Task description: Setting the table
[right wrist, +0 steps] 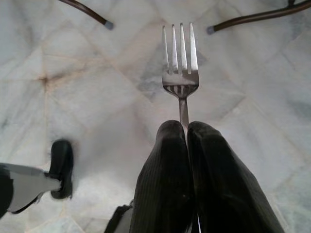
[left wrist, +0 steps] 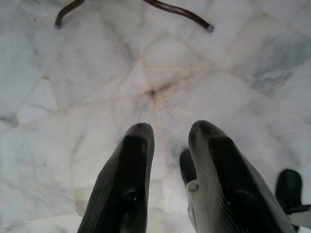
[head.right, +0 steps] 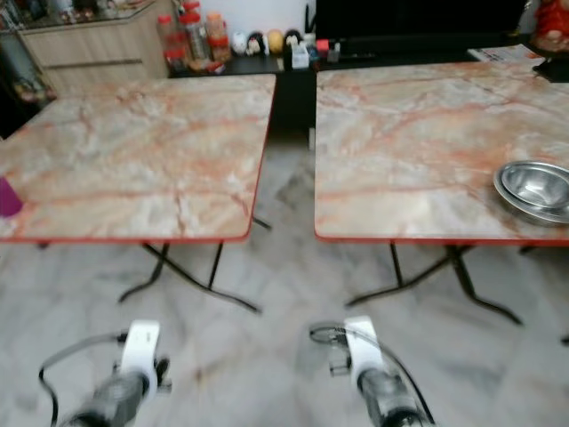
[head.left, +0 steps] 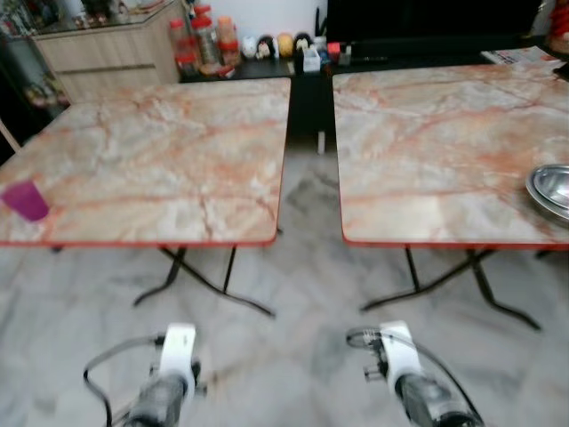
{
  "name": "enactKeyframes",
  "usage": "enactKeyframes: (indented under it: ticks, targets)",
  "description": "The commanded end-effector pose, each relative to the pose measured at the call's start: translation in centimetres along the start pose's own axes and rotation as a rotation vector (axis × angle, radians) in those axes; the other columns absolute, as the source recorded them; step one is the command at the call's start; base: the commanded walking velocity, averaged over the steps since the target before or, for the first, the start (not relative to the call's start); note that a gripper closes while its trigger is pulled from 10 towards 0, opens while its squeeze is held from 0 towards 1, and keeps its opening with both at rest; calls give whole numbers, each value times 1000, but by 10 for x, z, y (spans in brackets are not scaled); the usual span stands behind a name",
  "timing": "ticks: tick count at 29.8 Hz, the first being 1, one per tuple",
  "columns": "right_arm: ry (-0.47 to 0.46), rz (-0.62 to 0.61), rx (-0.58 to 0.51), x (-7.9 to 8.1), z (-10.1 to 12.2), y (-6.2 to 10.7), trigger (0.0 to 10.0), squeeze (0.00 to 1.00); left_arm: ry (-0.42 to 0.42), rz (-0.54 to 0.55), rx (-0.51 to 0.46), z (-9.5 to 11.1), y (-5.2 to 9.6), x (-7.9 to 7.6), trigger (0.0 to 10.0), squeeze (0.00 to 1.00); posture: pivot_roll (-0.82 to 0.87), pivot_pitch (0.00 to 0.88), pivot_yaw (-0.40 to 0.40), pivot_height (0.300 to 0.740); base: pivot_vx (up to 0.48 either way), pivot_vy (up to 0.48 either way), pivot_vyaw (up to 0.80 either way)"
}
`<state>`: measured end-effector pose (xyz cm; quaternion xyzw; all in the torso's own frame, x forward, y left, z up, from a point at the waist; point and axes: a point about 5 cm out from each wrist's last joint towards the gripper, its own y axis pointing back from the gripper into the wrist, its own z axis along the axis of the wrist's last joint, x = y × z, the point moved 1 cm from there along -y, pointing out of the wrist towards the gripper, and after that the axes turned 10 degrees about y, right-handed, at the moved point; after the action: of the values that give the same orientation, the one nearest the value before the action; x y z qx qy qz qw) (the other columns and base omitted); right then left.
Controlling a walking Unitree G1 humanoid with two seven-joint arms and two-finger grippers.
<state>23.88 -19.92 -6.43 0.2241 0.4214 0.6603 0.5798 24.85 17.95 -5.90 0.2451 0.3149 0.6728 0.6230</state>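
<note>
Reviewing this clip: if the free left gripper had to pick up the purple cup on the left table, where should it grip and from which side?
Probably across the purple cup's side walls, from the near table edge: it stands upright there. Left gripper is open.

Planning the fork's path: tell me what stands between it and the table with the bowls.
Nothing visible does. The right gripper holds the fork low over open floor, and the near edge of the right table is bare beside the steel bowls.

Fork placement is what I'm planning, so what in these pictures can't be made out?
- Fork: handle hidden between the right hand's shut fingers.
- Purple cup: contents not visible, eye views.
- Steel bowls: cut by the frame edge, count unclear.
- Jars behind the tables: blurred, too small.
</note>
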Motion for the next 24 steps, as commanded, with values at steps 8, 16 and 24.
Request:
enactKeyframes:
  ticks: [8, 16, 24]
  targets:
    - [2, 20, -27, 6, 8, -1, 10000, 0, 0, 24, 3, 2, 0, 9, 10000, 0, -39, 71, 66, 740, 459, 0, 0]
    - [6, 15, -6, 7, 5, -1, 10000, 0, -11, 15, 2, 3, 0, 8, 10000, 0, -40, 79, 68, 740, 322, -262, 0]
    - [3, 12, -2, 7, 4, -1, 10000, 0, -6, 16, 0, 3, 0, 8, 10000, 0, -40, 79, 68, 740, 0, -461, 0]
